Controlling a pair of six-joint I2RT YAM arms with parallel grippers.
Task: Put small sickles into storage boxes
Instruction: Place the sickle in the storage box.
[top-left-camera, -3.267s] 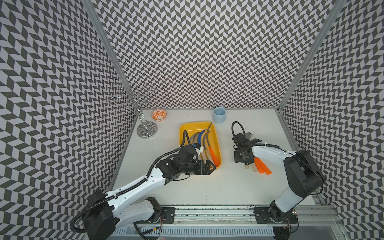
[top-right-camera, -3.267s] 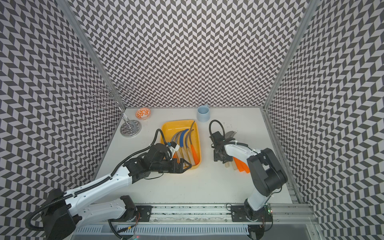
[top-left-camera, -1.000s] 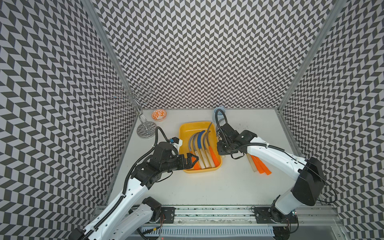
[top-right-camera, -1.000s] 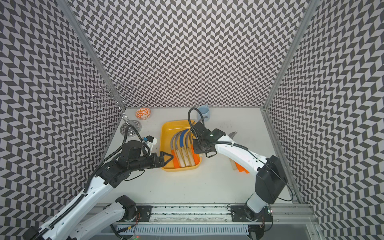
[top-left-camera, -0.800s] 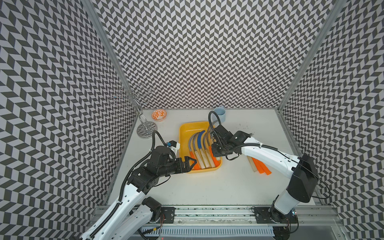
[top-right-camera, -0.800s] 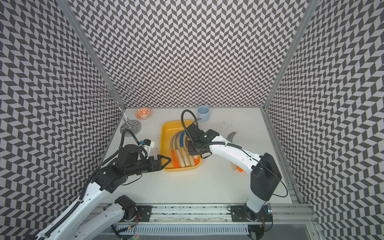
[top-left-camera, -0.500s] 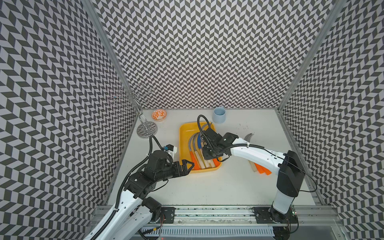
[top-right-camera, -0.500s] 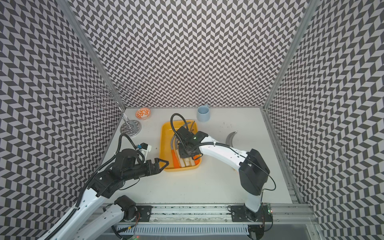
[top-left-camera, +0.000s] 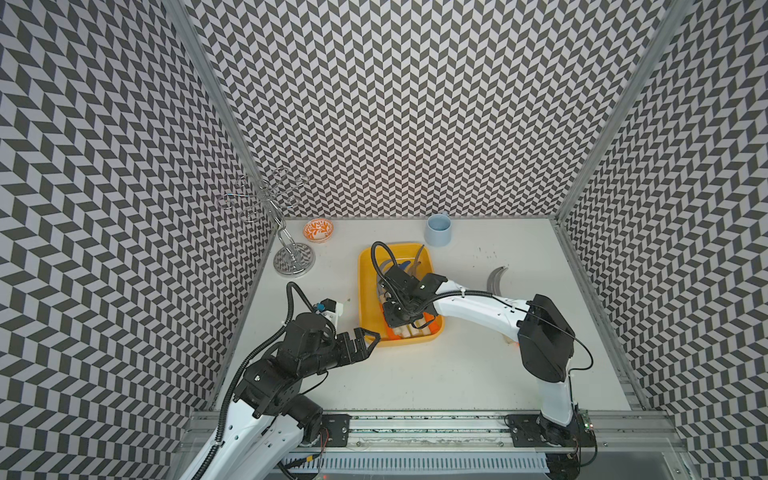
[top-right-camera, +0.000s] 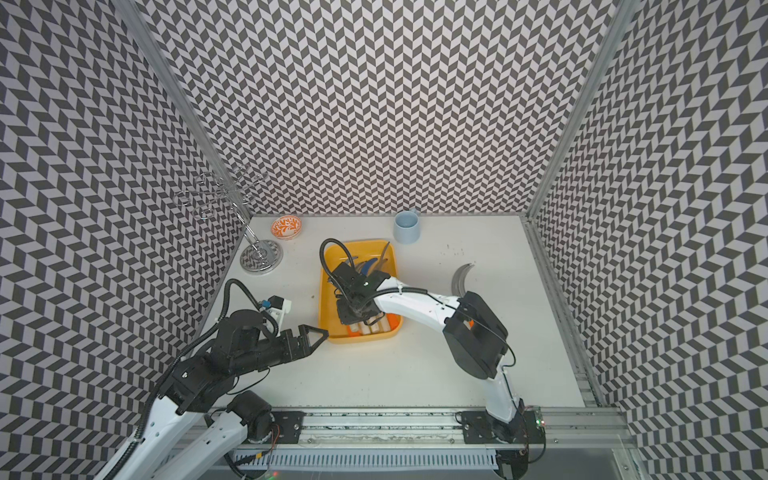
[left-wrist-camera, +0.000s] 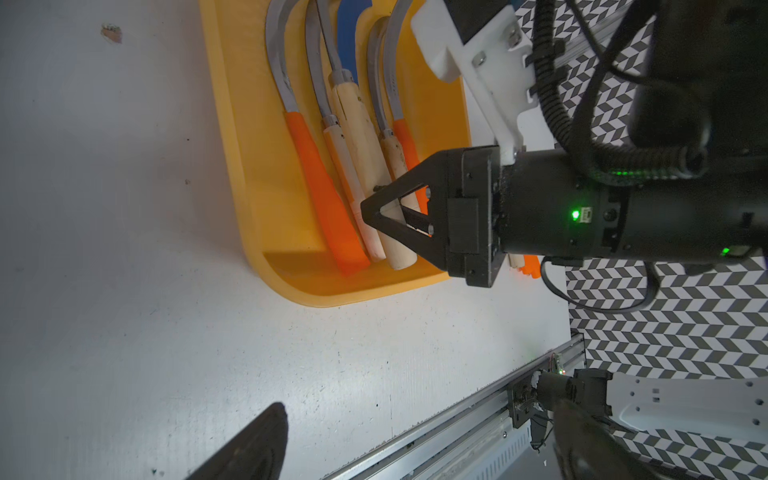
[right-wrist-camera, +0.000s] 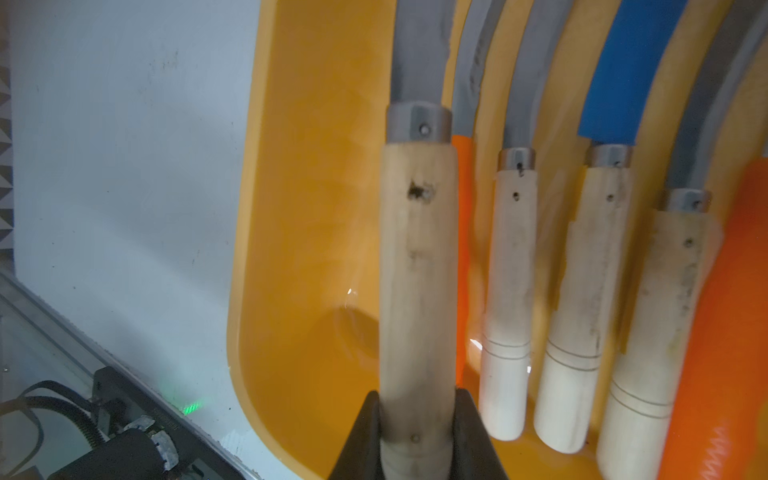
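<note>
The yellow storage box (top-left-camera: 365, 291) (top-right-camera: 326, 291) lies mid-table and holds several small sickles (left-wrist-camera: 316, 178) side by side, one with a blue blade (right-wrist-camera: 623, 62). My right gripper (top-left-camera: 399, 316) (top-right-camera: 353, 316) (right-wrist-camera: 417, 399) hangs low over the tray's near end, shut on the end of a pale wooden sickle handle (right-wrist-camera: 415, 270). That sickle lies lengthwise above an orange-handled one. Grey blades of loose sickles (top-left-camera: 496, 280) (top-right-camera: 459, 280) lie right of the tray, their handles mostly hidden under the right arm. My left gripper (top-left-camera: 370, 343) (top-right-camera: 320, 338) is open and empty beside the tray's near left corner.
A pale blue cup (top-left-camera: 438, 230) stands behind the tray. An orange-patterned bowl (top-left-camera: 318, 230) and a wire rack on a round base (top-left-camera: 293, 259) sit at the back left. The metal rail (top-left-camera: 415, 424) runs along the front edge. Patterned walls close three sides.
My right gripper has carried the wooden-handled sickle leftward over the tray. My left arm has drawn back from the tray toward the front left.
</note>
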